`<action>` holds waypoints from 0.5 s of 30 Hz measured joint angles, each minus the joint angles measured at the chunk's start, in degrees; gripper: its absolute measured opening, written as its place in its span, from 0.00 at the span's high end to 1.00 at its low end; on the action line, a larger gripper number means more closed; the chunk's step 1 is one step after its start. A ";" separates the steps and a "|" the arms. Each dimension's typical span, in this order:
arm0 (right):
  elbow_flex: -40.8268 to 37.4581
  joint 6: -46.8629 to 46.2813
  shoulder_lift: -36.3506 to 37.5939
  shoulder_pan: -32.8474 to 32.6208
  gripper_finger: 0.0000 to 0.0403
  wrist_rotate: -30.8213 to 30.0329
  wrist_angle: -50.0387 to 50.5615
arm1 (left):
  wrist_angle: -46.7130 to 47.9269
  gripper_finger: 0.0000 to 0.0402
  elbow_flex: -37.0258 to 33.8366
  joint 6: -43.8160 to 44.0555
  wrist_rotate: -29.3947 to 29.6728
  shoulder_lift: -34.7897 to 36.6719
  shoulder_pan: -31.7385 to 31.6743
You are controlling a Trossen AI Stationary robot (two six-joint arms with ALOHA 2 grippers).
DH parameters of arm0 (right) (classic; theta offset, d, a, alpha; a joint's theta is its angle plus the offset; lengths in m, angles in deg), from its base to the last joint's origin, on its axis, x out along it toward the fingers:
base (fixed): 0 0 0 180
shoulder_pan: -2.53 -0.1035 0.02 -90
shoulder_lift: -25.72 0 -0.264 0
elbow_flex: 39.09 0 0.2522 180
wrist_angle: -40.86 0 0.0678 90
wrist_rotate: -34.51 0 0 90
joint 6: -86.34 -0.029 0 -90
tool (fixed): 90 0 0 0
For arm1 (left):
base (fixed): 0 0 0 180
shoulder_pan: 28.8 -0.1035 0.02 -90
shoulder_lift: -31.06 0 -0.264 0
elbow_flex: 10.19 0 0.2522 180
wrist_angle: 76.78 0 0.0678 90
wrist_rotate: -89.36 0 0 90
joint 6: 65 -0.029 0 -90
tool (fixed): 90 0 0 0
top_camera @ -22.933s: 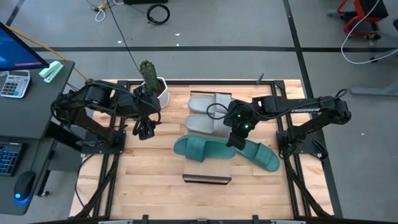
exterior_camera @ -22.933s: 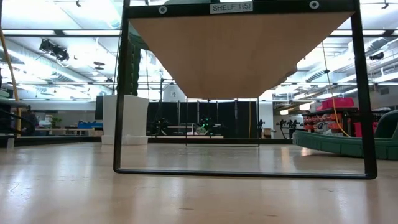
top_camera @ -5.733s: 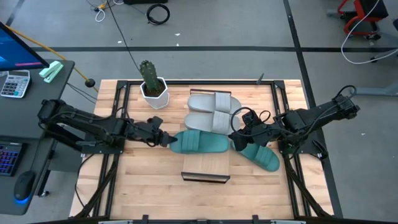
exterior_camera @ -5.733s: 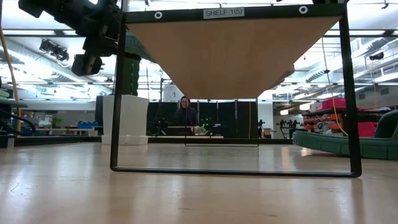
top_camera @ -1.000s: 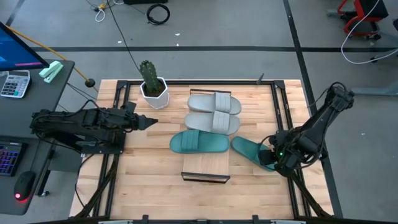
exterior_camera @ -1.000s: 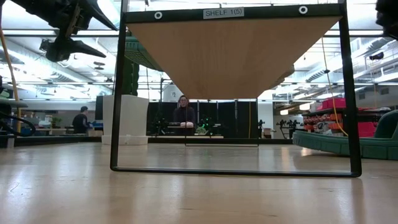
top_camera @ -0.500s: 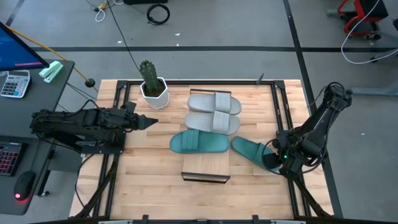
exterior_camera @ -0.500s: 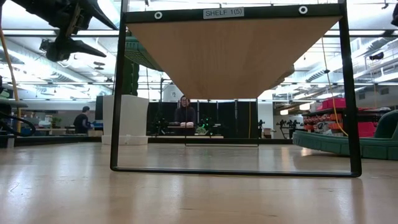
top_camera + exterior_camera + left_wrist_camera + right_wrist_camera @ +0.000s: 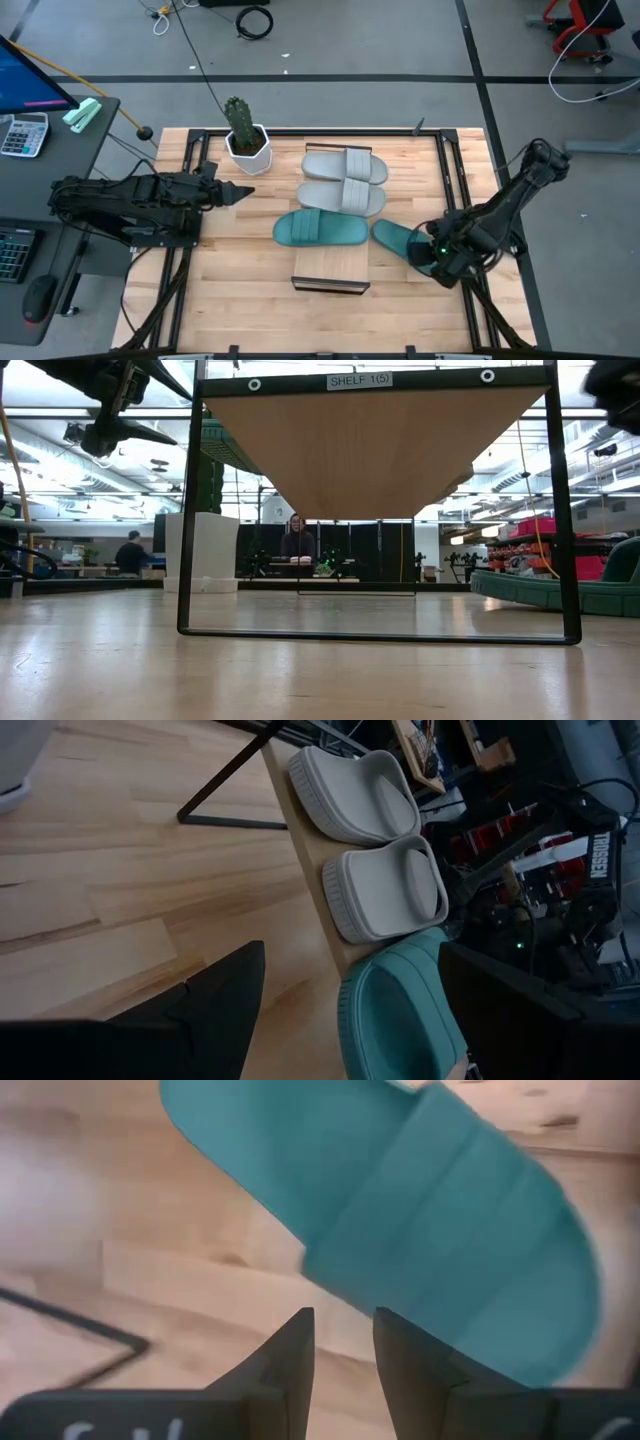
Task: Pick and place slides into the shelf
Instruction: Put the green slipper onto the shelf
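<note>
Three slides sit on the shelf (image 9: 331, 268); last teal slide (image 9: 405, 243) lies on the table beside it. Right pincer (image 9: 438, 258) hovers at its end, slightly parted, empty. Next: straddle strap, close. Left pincer (image 9: 238, 194) parked open.

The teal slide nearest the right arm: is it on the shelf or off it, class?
Off. This teal slide lies on the table beside the shelf, which carries the other three; the right claw hovers at its end.
</note>
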 joint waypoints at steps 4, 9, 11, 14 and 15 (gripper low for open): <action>0.00 0.40 -1.39 4.15 0.71 -0.75 -0.72 | -0.02 0.25 0.00 -0.38 0.04 0.00 0.00; 0.02 6.01 -0.36 8.63 0.69 -1.12 1.42 | -0.02 0.25 0.00 -0.71 0.04 0.00 0.00; 0.02 8.92 -0.08 10.19 0.67 -0.94 2.94 | -0.01 0.25 0.00 -1.70 0.04 -0.02 0.00; 0.02 10.73 -0.07 12.21 0.64 0.95 4.97 | -0.02 0.25 0.00 -1.95 0.04 -0.02 0.02; 0.02 10.90 -0.06 12.75 0.63 1.50 5.47 | -0.02 0.25 0.00 -1.99 0.04 -0.02 0.02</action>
